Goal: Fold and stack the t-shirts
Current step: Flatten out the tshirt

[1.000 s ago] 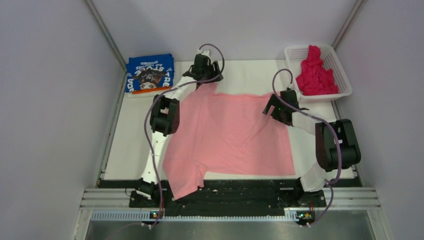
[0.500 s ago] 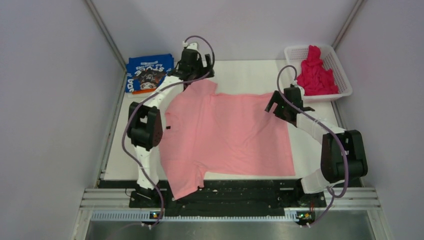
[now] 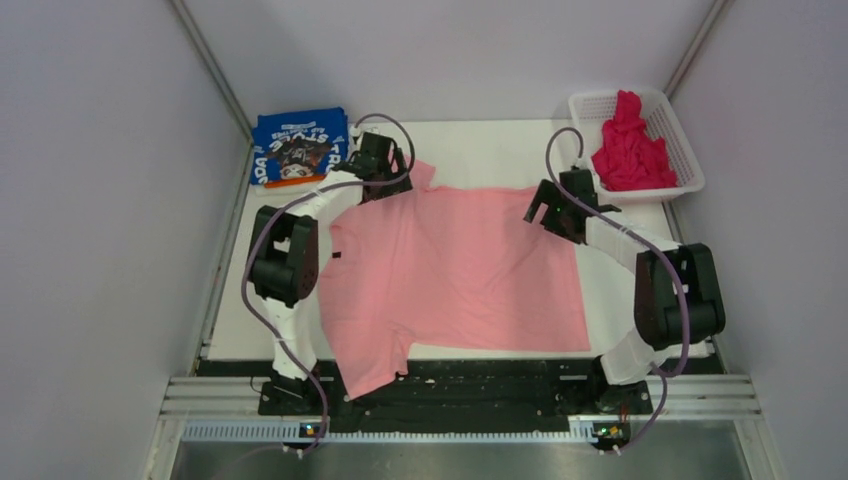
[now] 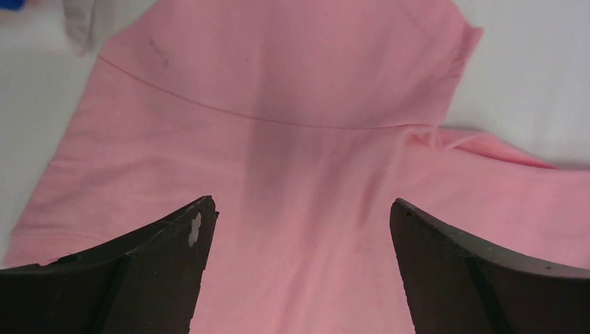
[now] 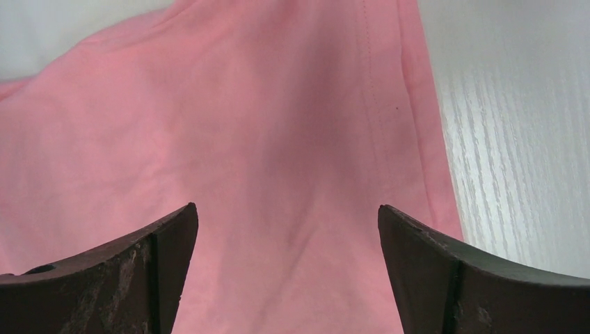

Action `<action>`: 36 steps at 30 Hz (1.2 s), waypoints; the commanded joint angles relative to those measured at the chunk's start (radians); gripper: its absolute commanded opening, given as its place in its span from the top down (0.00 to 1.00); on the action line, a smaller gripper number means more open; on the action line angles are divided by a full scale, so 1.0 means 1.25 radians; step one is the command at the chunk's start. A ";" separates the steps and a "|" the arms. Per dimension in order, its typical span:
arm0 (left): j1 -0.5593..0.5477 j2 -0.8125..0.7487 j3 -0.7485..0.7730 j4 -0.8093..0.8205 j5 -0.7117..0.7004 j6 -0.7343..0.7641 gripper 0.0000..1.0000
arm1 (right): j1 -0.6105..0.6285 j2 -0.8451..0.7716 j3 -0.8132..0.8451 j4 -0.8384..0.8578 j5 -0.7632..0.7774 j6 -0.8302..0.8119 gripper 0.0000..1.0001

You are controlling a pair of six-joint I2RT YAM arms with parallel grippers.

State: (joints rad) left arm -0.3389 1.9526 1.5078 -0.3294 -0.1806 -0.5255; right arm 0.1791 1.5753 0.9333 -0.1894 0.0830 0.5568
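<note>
Blue shirt [image 3: 298, 147] folded at eleven o'clock; pink shirt [image 3: 460, 270] flat under released left gripper [image 4: 299, 209] and right gripper [image 5: 286, 209]; magenta shirt [image 3: 630, 150] waits

"How many shirts can you count?"

"Three: one pink shirt [image 3: 460, 270], one blue shirt [image 3: 298, 147] and one magenta shirt [image 3: 630, 150]."

"Any baskets?"

"Just one white basket [image 3: 592, 108]."

"And how many grippers have you got?"

"Two: my left gripper [image 4: 300, 203] and my right gripper [image 5: 286, 207]."
</note>
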 commanded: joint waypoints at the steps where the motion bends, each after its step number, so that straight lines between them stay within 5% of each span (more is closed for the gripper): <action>1: 0.004 0.066 0.064 -0.068 -0.010 -0.057 0.01 | 0.012 0.067 0.066 0.009 0.002 -0.015 0.01; 12: 0.052 0.223 0.162 -0.048 0.062 -0.167 0.01 | -0.005 0.212 0.144 0.008 0.033 -0.020 0.01; 25: 0.098 0.458 0.491 -0.085 0.134 -0.265 0.01 | -0.053 0.360 0.319 -0.018 0.047 -0.041 0.01; 36: 0.084 0.351 0.463 -0.037 0.171 -0.199 0.01 | -0.053 0.272 0.345 -0.028 0.048 -0.071 0.01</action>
State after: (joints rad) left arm -0.2184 2.4825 2.1399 -0.3950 -0.0055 -0.8307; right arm 0.1207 2.0232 1.3762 -0.1890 0.1371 0.4892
